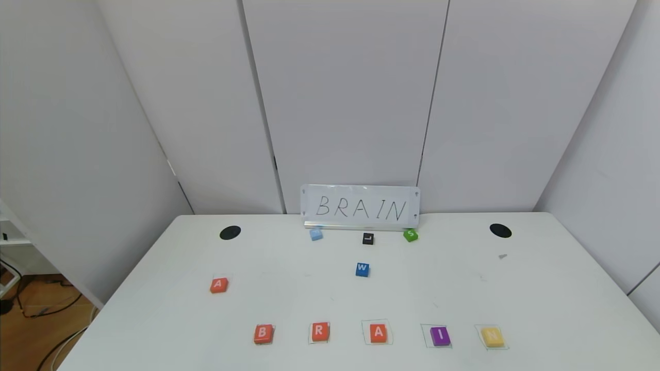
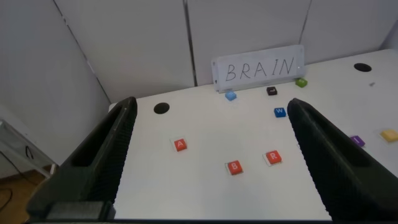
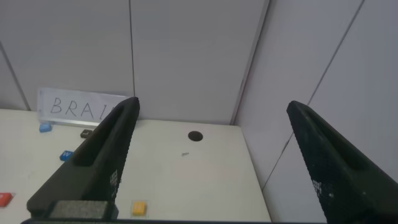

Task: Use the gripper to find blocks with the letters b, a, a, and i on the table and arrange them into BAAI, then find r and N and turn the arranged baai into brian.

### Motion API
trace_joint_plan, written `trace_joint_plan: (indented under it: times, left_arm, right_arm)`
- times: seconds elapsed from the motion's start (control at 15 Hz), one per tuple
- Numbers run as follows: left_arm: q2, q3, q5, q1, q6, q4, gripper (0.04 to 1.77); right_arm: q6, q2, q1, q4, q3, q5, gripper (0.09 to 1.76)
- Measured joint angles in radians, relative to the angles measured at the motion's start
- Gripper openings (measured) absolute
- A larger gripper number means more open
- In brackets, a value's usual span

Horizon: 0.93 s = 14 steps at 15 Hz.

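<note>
The row along the near edge of the table (image 1: 541, 288) reads B (image 1: 263, 334), R (image 1: 319, 332), A (image 1: 378, 333), I (image 1: 440, 336), N (image 1: 493, 337) from the robot's left to its right, so the word looks finished. Each of those blocks sits in or near a thin drawn square. A spare A (image 1: 219, 285) lies alone at about ten o'clock from the B, well apart from the row.

Up by the sign (image 1: 360, 207) that says BRAIN are the leftovers: a pale blue block (image 1: 316, 234), a black one (image 1: 367, 238), a green S (image 1: 410, 235), and a blue W (image 1: 362, 269) nearer the middle.

Neither arm shows in the head view. In the wrist views the left gripper (image 2: 208, 162) hangs high over the left side of the table and the right gripper (image 3: 208, 168) over the right side; both have jaws standing wide apart, with nothing between them.

The blocks look light, stiff and low, probably plastic or foam with smooth sides. I'd judge they take a pinch across two opposite side faces, from straight above, and may skid on the slick top if nudged. Being square, they have no long axis. Letters face up, tops toward twelve o'clock, the sign's end; the B and I sit slightly askew.
</note>
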Motion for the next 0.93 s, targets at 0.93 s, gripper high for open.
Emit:
trace_joint_plan:
  times: [0.93]
  left_arm:
    - [-0.468,0.026,0.114,-0.183,0.062,0.153,1.72]
  right_arm:
    - [-0.049,-0.339,-0.023,-0.037,0.058,0.061,1.71]
